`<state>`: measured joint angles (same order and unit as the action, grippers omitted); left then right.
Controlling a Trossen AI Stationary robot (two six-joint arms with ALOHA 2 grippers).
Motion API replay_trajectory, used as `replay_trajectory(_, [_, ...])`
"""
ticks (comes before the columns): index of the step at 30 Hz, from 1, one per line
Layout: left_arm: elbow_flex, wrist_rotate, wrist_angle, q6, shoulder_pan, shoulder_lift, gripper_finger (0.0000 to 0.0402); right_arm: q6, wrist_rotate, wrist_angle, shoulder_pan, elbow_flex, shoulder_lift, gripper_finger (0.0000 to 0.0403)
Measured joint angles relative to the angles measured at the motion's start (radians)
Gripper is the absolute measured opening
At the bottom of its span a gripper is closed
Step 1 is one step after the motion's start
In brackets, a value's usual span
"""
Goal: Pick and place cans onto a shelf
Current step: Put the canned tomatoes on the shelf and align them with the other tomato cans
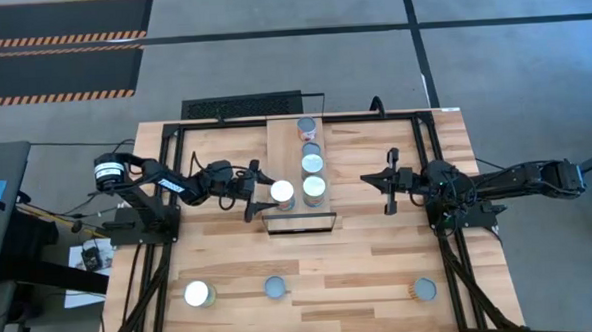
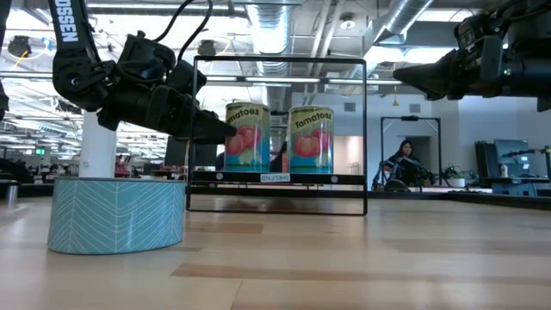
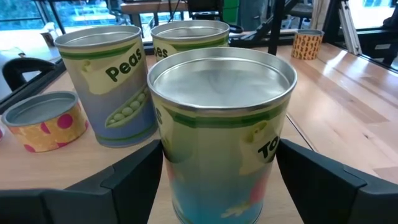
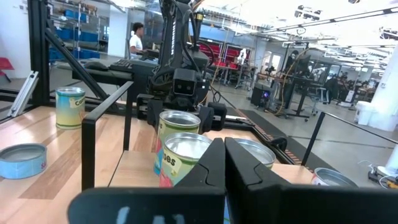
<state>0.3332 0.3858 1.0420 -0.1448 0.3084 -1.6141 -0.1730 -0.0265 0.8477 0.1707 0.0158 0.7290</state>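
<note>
Cans [image 1: 313, 163] of smooth-sided, silvery-topped tin stand on the smooth light-wood shelf [image 1: 281, 142]; left claw [image 1: 260, 196] apart, right claw [image 1: 386, 181] together.

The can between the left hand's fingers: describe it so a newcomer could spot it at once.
Find the shelf, the light board mid-table. At its near end stand two tomato cans side by side. The one wanted is the tomato can on the left arm's side, the only one flanked by the open left hand.
</note>
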Motion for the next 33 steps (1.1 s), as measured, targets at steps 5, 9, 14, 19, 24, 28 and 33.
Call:
replay_trajectory(5, [0.000, 0.005, 0.000, 0.000, 0.000, 0.000, 0.0296, 0.000, 0.000, 0.000, 0.000, 0.000, 0.000, 0.0011])
replay_trajectory(9, [0.000, 0.009, 0.000, -0.001, 0.000, 0.000, 0.0296, 0.000, 0.000, 0.000, 0.000, 0.000, 0.000, 0.0011])
replay_trajectory(14, [0.000, 0.011, 0.000, -0.001, 0.007, 0.000, 0.0296, 0.000, 0.000, 0.000, 0.000, 0.000, 0.000, 0.0011])
replay_trajectory(19, [0.000, 0.011, 0.000, 0.000, 0.011, 0.000, 0.0296, -0.001, 0.000, 0.000, 0.000, 0.000, 0.000, 0.0011])
replay_trajectory(24, [0.000, 0.012, -0.001, 0.017, 0.011, 0.000, 0.0296, -0.003, 0.000, 0.000, 0.000, 0.000, 0.000, 0.0011])
replay_trajectory(28, [0.000, 0.026, -0.012, -0.002, 0.011, 0.000, 0.0296, -0.003, 0.000, 0.000, 0.000, 0.000, 0.000, 0.0011])
replay_trajectory(33, [0.000, 0.031, -0.016, -0.029, 0.010, 0.000, 0.0296, -0.003, 0.000, 0.000, 0.000, 0.000, 0.000, 0.0011])
